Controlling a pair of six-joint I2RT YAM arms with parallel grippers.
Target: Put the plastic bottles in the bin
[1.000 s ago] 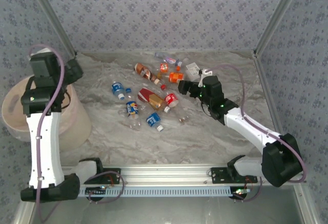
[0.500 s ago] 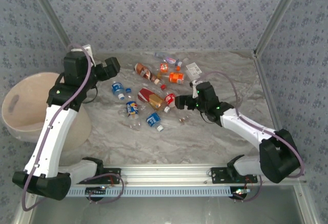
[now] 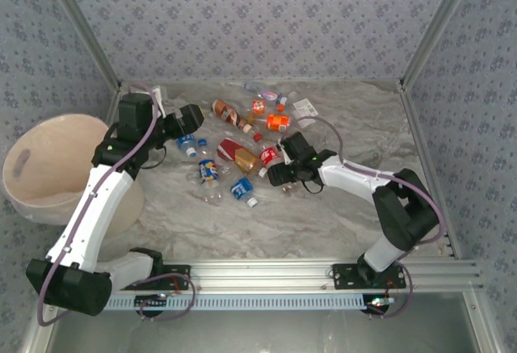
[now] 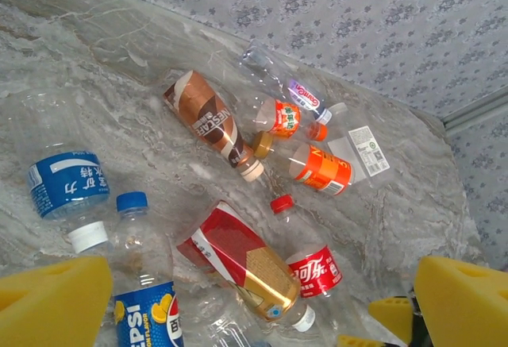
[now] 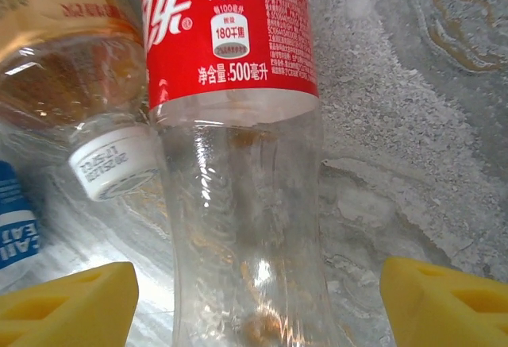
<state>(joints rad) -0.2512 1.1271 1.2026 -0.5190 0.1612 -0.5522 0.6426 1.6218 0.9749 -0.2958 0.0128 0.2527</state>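
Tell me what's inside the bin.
In the bin, bare pale inner wall and the handle cutout show, with no bottle in the visible part. The left arm covers its right side, so whatever lies there is hidden.

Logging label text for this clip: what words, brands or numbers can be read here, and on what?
"NESCAFE": brown-labelled bottle.
"PEPSI": blue-capped bottle.
"汽水", "180千焦", "净含量:500毫升": red-labelled bottle.
Too small or blurred to read: that label's fine print, the orange-labelled bottle, the white sticker, the blue-labelled bottle.
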